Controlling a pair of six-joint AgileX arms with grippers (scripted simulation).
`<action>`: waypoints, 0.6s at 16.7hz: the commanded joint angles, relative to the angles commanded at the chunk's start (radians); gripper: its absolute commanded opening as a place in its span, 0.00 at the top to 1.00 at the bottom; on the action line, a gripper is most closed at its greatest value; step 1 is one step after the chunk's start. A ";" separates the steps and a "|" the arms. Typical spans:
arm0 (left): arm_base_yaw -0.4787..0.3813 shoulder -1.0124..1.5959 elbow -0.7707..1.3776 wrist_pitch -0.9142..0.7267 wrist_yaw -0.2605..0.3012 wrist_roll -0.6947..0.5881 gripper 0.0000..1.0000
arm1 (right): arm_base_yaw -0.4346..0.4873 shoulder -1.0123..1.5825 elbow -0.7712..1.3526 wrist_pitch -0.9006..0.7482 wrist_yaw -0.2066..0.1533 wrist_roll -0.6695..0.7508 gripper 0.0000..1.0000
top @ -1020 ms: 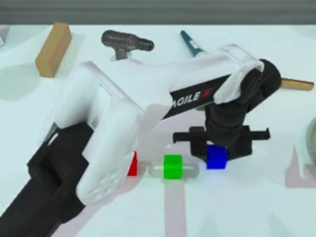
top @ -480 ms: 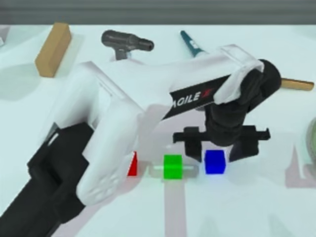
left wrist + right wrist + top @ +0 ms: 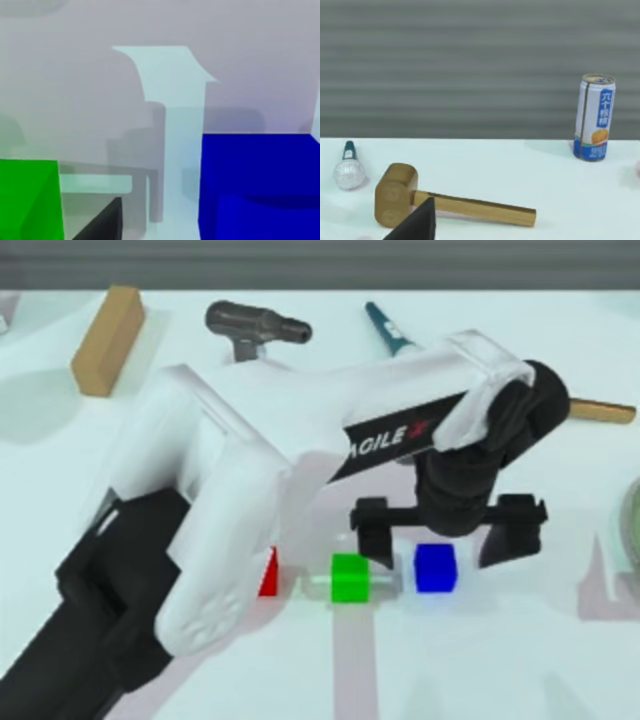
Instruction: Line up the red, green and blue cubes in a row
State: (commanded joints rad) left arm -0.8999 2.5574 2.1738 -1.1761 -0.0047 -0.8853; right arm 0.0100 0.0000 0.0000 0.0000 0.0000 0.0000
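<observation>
Blue cube released beneath the left pincer

The blue cube [image 3: 436, 568] is seen on the table [image 3: 520, 660] between the spread fingers of the left pincer [image 3: 448, 540], untouched, right of the green cube [image 3: 349, 577].

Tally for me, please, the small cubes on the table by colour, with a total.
Red cube, partly hidden under the left arm: 1
Green cube: 1
Blue cube, between the open fingers of the left gripper: 1
Total: 3 cubes
</observation>
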 joint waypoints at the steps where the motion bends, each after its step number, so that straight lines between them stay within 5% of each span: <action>1: 0.000 0.000 0.000 0.000 0.000 0.000 0.00 | 0.000 0.000 0.000 0.000 0.000 0.000 0.00; 10: 0.014 -0.004 0.222 -0.232 0.001 -0.004 0.00 | 0.000 0.000 0.000 0.000 0.000 0.000 0.00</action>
State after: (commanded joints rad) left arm -0.8855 2.5533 2.3961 -1.4084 -0.0042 -0.8897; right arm 0.0100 0.0000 0.0000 0.0000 0.0000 0.0000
